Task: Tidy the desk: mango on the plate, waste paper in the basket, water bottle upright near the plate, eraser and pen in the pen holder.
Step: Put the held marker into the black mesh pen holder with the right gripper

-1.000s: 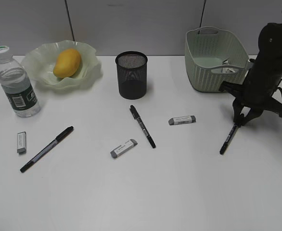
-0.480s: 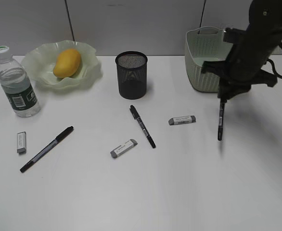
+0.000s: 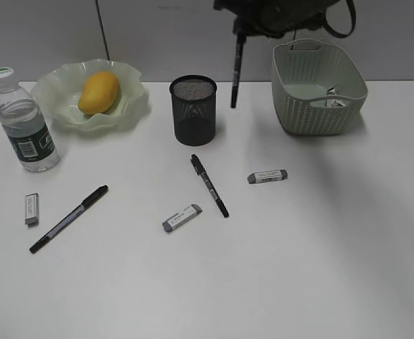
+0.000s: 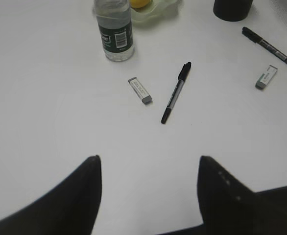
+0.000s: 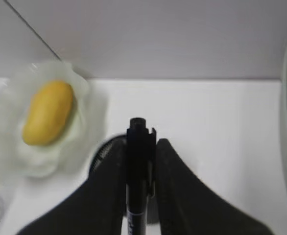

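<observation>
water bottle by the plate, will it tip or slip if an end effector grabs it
The small clear plastic water bottle with the dark green label stands upright and looks nearly full, so it is probably heavy for its size and steady. Its smooth, thin-looking walls may flex or slip under a squeeze. A high push near the pale cap could tip it.

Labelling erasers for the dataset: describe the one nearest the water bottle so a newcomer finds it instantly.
Start at the water bottle standing at the desk's left edge. Just in front of it, towards the camera, lies a small grey-and-white eraser, left of a black pen. Unlike the other two erasers, it lies far from the mesh pen holder.
</observation>
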Tool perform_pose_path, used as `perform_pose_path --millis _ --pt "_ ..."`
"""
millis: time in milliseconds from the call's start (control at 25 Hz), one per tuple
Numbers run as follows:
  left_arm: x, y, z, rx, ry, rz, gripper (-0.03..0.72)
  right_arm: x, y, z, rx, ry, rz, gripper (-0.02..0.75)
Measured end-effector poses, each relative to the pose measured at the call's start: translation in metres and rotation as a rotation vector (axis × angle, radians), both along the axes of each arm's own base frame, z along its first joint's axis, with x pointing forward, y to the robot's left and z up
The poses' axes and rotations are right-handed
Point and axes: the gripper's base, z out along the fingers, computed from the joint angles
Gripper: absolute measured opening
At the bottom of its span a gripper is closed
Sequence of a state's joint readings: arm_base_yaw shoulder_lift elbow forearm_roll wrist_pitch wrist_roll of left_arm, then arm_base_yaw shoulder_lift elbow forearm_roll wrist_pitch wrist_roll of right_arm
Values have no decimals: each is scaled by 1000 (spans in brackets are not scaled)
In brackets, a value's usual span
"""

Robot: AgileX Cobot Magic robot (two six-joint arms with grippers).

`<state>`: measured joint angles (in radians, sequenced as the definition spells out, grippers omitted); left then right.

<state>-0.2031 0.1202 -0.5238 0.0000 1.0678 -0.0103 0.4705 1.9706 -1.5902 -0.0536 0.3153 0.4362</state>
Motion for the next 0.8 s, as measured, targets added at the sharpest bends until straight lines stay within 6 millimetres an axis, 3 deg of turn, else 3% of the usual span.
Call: perform_pose_path --millis 160,280,440,800 --pt "0 0 0 0 0 0 467 3 16 16 77 -207 50 153" --pt "0 0 0 0 0 0 467 10 22 16 97 -325 83 153" --pt "0 0 0 0 0 0 467 19 30 -3 109 -405 119 151" --pt "0 0 0 0 0 0 467 35 41 -68 69 -405 163 164"
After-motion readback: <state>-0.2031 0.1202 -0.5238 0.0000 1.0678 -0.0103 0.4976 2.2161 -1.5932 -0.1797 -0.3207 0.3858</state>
